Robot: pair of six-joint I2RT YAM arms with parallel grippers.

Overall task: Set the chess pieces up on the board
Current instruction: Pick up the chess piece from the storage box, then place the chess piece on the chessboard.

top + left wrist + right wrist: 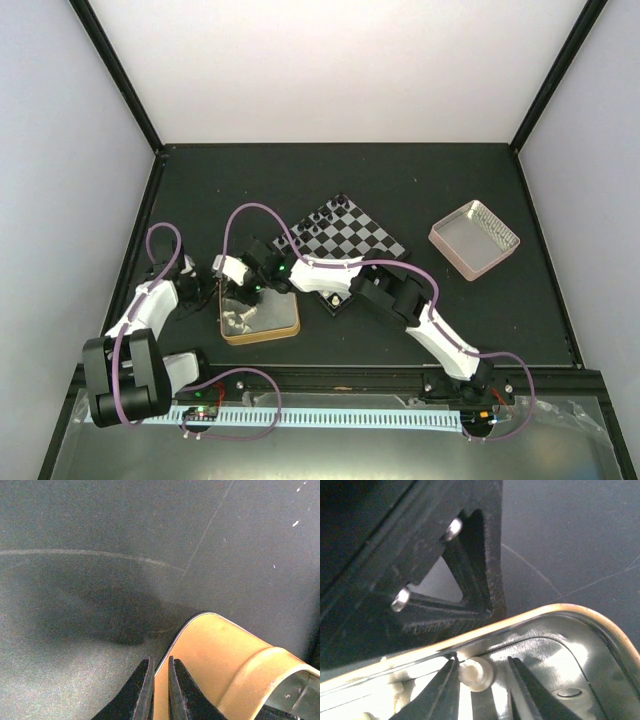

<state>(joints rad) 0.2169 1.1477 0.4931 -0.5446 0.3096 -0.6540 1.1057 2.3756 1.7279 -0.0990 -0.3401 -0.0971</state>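
Observation:
The chequered board (357, 236) lies mid-table with black chess pieces (325, 216) along its far-left edge. Cream-white chess pieces (238, 316) lie loose in a gold-rimmed tin (262, 337) to the board's left. My right gripper (482, 664) reaches into the tin (530, 617), open. One cream-white piece (477, 675) sits between its fingers, touching the left finger and clear of the right one. My left gripper (160, 659) is just outside the tin's wall (225, 655) at a rounded corner. In the top view both grippers meet at the tin's far-left corner (228, 283).
A pinkish silver tray (475, 238) stands at the right of the dark mat. The left gripper's black body (420, 580) looms just outside the tin rim in the right wrist view. More white pieces (400, 692) lie by the right gripper's left finger. My right arm (330, 275) crosses the board's near corner.

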